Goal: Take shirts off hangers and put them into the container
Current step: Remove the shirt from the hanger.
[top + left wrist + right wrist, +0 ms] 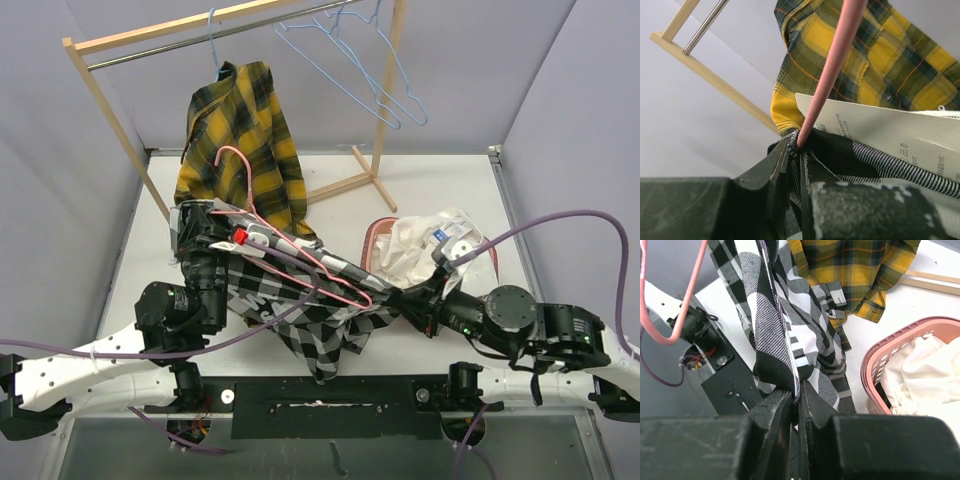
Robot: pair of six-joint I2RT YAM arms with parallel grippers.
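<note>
Black-and-white check shirt [770,320] spanned between both grippers.
Left gripper [799,150] clamped the pink hanger [832,70] where it entered the shirt; right gripper [796,390], pinching shirt fabric, lay just beside the basket [879,357], hanger pointing toward it.

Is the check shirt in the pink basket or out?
Out. The check shirt hangs between left hand and right hand, beside the basket holding white cloth.

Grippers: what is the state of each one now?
Left gripper: shut on the pink hanger.
Right gripper: shut on the black-and-white check shirt.
</note>
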